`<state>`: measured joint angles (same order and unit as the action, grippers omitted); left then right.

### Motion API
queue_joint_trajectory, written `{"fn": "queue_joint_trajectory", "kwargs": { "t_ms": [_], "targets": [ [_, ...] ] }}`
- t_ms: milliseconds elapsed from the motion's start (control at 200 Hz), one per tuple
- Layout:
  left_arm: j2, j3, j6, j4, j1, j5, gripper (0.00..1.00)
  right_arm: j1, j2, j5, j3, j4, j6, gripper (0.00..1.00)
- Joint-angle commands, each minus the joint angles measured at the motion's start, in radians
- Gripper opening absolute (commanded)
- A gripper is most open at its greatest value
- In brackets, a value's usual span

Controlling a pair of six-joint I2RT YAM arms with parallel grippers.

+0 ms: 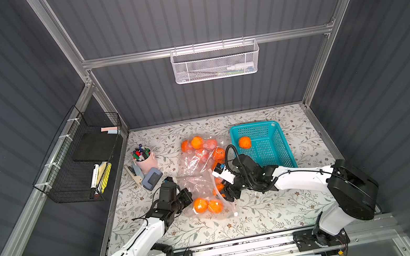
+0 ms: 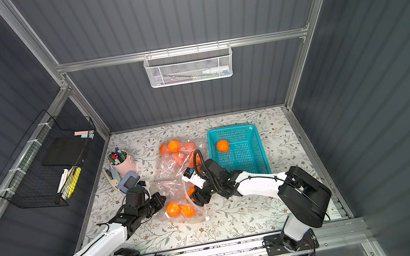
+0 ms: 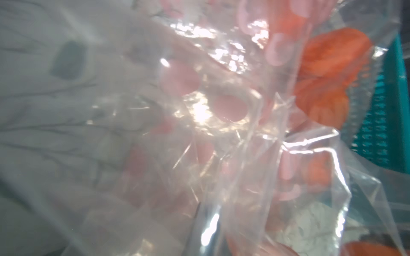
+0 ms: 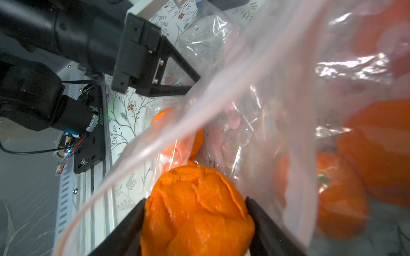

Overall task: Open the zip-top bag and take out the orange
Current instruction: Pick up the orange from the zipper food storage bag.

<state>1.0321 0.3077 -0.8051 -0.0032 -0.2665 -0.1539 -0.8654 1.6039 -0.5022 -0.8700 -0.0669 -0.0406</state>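
Note:
The clear zip-top bag (image 1: pixel 199 168) (image 2: pixel 173 166) lies mid-table with several oranges inside. Two of them (image 1: pixel 200 206) sit at its near end and others (image 1: pixel 196 142) at its far end. My left gripper (image 1: pixel 185 196) (image 4: pixel 188 82) is shut on the bag's film at its left side. In the left wrist view crumpled film (image 3: pixel 221 110) covers nearly everything. My right gripper (image 1: pixel 224 189) (image 4: pixel 195 212) is at the bag's open mouth. Both black fingers press the sides of one orange (image 4: pixel 197 210). The pink zip strip (image 4: pixel 155 141) runs beside it.
A teal basket (image 1: pixel 253 125) at the right back holds one orange (image 1: pixel 244 142). A pink cup of markers (image 1: pixel 143 157) and a blue-grey punch (image 1: pixel 152 179) stand left of the bag. A black wire rack (image 1: pixel 79 164) hangs on the left wall.

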Motion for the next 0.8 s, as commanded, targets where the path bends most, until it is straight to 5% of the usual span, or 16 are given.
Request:
{"fn": "queue_joint_trajectory", "kwargs": {
  "t_ms": [0, 360, 620, 795],
  "targets": [
    [-0.018, 0.023, 0.021, -0.099, 0.004, 0.113, 0.00, -0.024, 0.055, -0.084, -0.012, 0.004, -0.015, 0.72],
    [-0.012, 0.087, 0.047, -0.140, 0.005, 0.141, 0.00, -0.046, 0.166, -0.057, -0.080, -0.054, -0.093, 0.53],
    [-0.025, 0.102, 0.055, -0.163, 0.006, 0.174, 0.00, -0.027, -0.070, 0.044, -0.093, 0.163, -0.004, 0.52],
    [-0.036, 0.093, 0.053, -0.158, 0.006, 0.176, 0.00, 0.112, -0.235, 0.156, -0.059, 0.250, -0.011, 0.52]
  ]
}}
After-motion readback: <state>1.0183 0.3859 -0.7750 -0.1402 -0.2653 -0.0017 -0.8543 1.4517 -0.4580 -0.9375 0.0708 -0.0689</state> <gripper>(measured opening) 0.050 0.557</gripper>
